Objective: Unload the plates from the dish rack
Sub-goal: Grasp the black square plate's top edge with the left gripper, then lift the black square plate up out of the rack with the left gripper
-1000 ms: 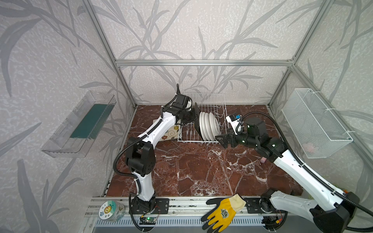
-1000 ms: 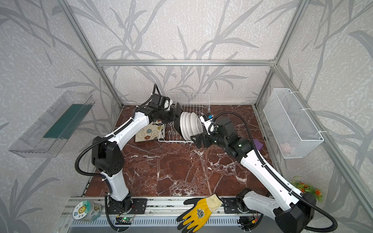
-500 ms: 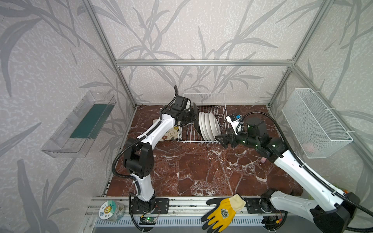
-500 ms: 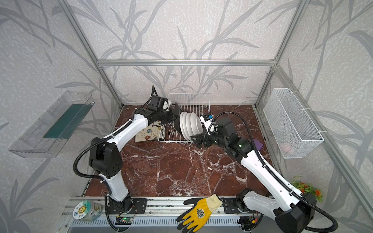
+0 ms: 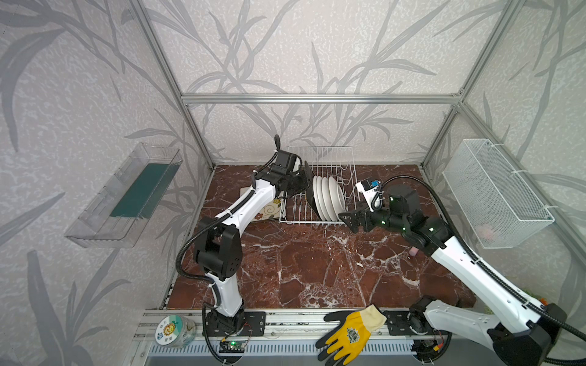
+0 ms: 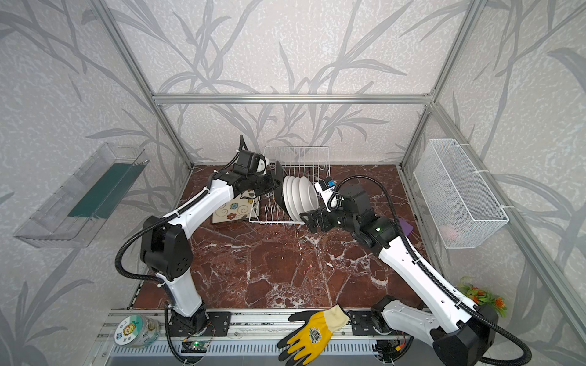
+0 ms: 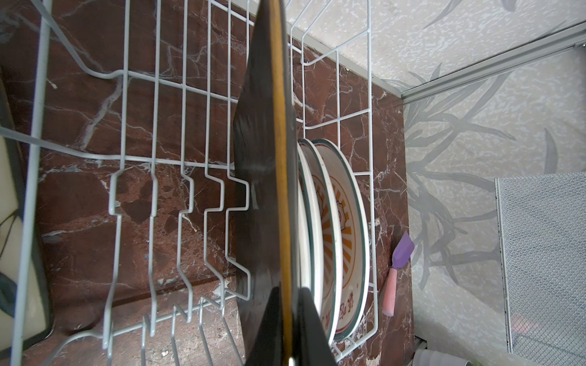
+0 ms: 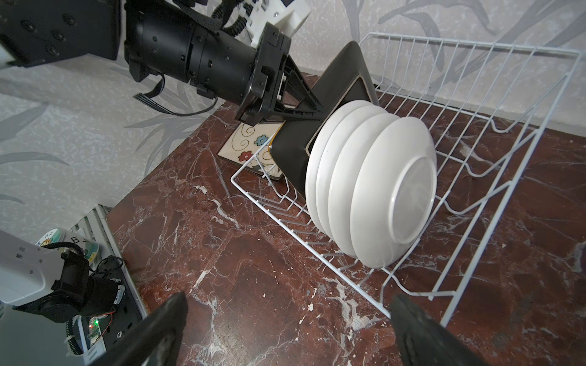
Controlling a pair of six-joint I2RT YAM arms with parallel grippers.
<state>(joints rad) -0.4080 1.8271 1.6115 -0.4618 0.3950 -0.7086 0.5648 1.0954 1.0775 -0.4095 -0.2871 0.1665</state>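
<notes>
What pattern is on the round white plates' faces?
Round white plates: orange sunburst, dark rims; left wrist view.

— How much of the upright square plate (image 7: 260, 190) shows in the left wrist view?
— Only its black back and thin edge. Its top runs off the frame, and the left hand (image 7: 287, 298) is cut off at the lower edge.
— The round plates (image 7: 345, 228)?
— Several show there, partly hidden behind the square one.
— And the flat square plate (image 5: 269, 210) on the table (image 5: 317, 260)?
— The left arm (image 5: 250, 202) covers part of it. The pink thing (image 5: 485, 229) in the white mesh basket (image 5: 494, 190) is too blurred to name.
</notes>
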